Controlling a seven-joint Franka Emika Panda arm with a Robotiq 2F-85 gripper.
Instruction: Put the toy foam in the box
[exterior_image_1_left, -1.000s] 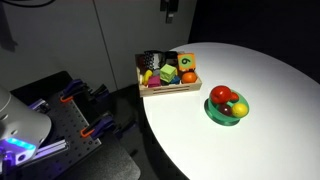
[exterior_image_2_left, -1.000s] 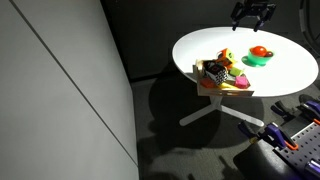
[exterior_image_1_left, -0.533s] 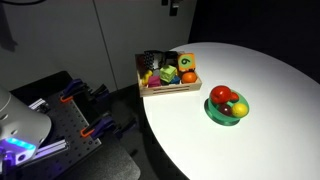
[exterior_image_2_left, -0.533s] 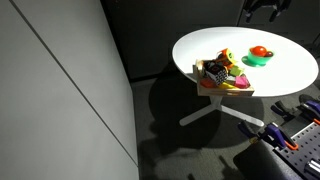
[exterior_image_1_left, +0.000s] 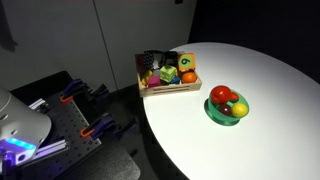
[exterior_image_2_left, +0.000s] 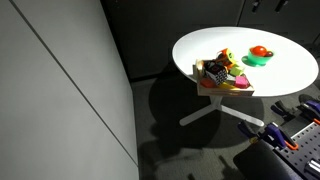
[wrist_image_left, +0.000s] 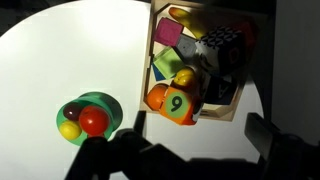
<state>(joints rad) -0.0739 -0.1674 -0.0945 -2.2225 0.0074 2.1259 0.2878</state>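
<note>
The toy foam (wrist_image_left: 172, 102) is an orange block with a green patch marked 9. It lies in the box (wrist_image_left: 222, 112), at a corner against the low rim, among other toys. Both exterior views show the box (exterior_image_1_left: 170, 91) (exterior_image_2_left: 215, 88) at the table's edge, with the foam (exterior_image_1_left: 186, 68) inside. My gripper (wrist_image_left: 197, 140) is open and empty, high above the table, with its fingers dark at the bottom of the wrist view. It is almost out of both exterior views at the top edge.
A round green bowl (exterior_image_1_left: 213, 113) (exterior_image_2_left: 252, 60) (wrist_image_left: 105, 100) holds red, yellow and dark purple toy fruits and stands on the white round table (exterior_image_1_left: 270, 130) apart from the box. Dark floor and equipment (exterior_image_1_left: 70, 110) lie beyond the table edge.
My gripper has risen, almost leaving the top of both exterior views. The box, the foam and the bowl have not moved.
</note>
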